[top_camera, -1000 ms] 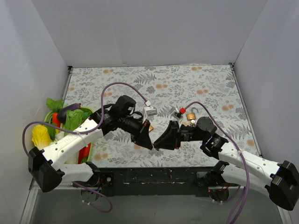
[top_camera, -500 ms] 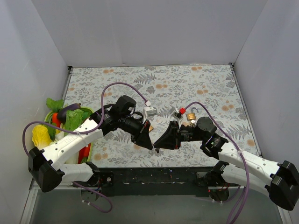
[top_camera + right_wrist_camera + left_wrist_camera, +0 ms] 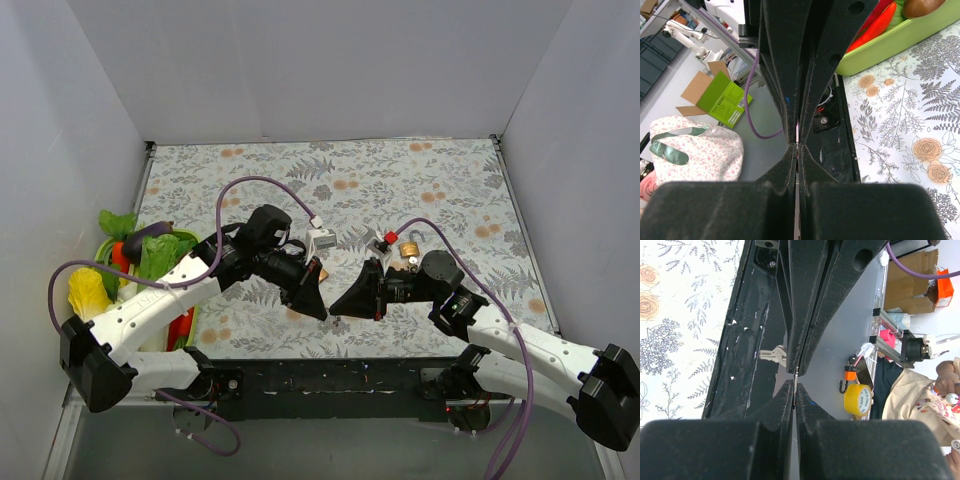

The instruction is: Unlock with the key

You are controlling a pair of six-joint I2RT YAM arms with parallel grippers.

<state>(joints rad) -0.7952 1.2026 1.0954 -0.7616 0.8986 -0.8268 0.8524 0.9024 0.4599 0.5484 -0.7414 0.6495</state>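
At the far left edge of the floral cloth (image 3: pixel 420 180): one green tray (image 3: pixel 890 47) of vegetables, no part in the task and well apart from the work. Next, left gripper (image 3: pixel 318 308), near the front edge at mid-table, jaws pressed together, tip aimed rightward. Item, key (image 3: pixel 771 355): a small silver bunch, seen best from the left wrist, hanging just beside the spot where the two grippers meet tip to tip. A thin sliver seems to run between the opposed tips, but whether it is a key blade, and which jaws truly pinch it, I cannot tell. Next, right gripper (image 3: pixel 338 306), jaws likewise pressed together, tip aimed leftward and touching or all but touching the left one. Farther right and a little farther back, padlock (image 3: pixel 409 250): brass body, resting on the cloth behind the right wrist, apart from both grippers, nothing inserted in it. Step in hand, by my judgement: a handover or re-grip of the key between the two arms, ahead of any approach to the lock. Next move calls for one gripper to keep a firm pinch on the key's head with the blade standing free. The other must let go and then steady the padlock so that its keyway faces the blade.
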